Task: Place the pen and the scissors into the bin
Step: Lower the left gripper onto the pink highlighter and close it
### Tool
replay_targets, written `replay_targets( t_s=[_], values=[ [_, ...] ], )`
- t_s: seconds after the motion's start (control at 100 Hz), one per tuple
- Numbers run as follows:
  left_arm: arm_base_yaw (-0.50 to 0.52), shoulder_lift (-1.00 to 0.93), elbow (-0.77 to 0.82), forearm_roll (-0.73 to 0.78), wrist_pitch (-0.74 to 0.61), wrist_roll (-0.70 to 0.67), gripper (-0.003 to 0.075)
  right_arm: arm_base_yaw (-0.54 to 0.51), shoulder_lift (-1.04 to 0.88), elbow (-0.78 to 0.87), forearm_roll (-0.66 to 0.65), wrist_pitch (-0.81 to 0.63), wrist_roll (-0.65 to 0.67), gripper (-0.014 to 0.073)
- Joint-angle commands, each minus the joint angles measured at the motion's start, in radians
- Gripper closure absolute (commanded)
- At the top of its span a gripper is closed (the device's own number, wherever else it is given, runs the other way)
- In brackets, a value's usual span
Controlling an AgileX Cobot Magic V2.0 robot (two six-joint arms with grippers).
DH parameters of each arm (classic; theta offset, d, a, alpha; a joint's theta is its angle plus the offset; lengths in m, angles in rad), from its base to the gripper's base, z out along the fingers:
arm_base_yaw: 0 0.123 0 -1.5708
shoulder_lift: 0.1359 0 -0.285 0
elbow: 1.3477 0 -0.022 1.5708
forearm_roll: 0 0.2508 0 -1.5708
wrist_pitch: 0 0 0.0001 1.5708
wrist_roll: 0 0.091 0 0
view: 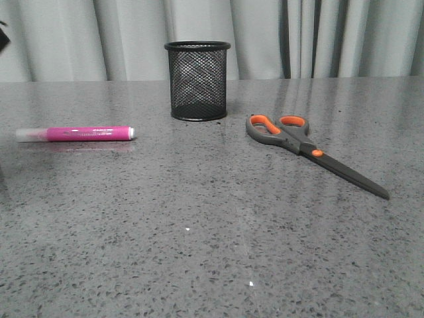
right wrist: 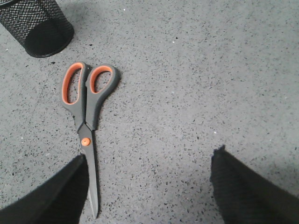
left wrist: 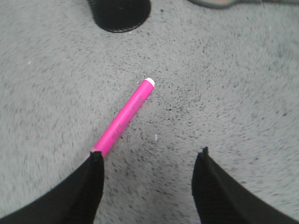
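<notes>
- The magenta pen (view: 75, 134) lies flat on the speckled grey desk (view: 199, 252), well to the left of the wire-mesh bin (view: 197, 80), its whitish cap pointing away from the bin and its white tip toward it. Lying flat with bare desk on both sides, it looks easy to pinch across the barrel.
- The left end effector (left wrist: 148, 159) hangs above the pen with its fingers partly open and nothing between them. One fingertip (left wrist: 96, 161) covers the pen's cap end in the left wrist view, so the cap is hidden there; the barrel runs out toward the bin's base.
- The bin stands upright at the back of the desk, between the two items, open mouth up. I judge this central spot lets either arm reach it. Nothing shows through the mesh, though the weave is too fine to be certain.
- The scissors (view: 311, 150) lie flat to the right of the bin, closed, the orange-lined handles nearest the bin and the dark blades pointing away from it, toward the desk's near right.
- The right end effector (right wrist: 150, 157) hovers over the blade end, fingers released and apart, holding nothing. One finger (right wrist: 70, 186) sits just beside the blades.
- Only a sliver of the left arm appears in the front view, so the arms' height above the desk is hard to judge. Neither item is in the bin yet.
</notes>
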Motion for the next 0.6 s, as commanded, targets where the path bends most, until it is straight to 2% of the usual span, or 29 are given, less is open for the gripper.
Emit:
replay_targets(
  t_s=[0.0,0.14,0.36,0.59],
  values=[
    [-0.026,0.054,-0.065,-0.06,-0.009,0.147,0.0331,-0.002,-0.004,-0.038,0.003,-0.053,-0.014,0.0099],
    [-0.073,0.191,-0.134,-0.058,-0.015,0.254,0.0331,-0.002,-0.004,-0.038,0.003,-0.053,-0.014,0.0099],
    [-0.102,0.37,-0.251,-0.021,-0.011,0.256,0.0331,-0.002,-0.004,-0.038,0.003,-0.053,-0.022,0.0099],
    [-0.103,0.477,-0.327,0.009,0.037,0.263,0.0332,-0.002,-0.004,-0.038,0.003,-0.053,-0.024,0.0099]
  ],
)
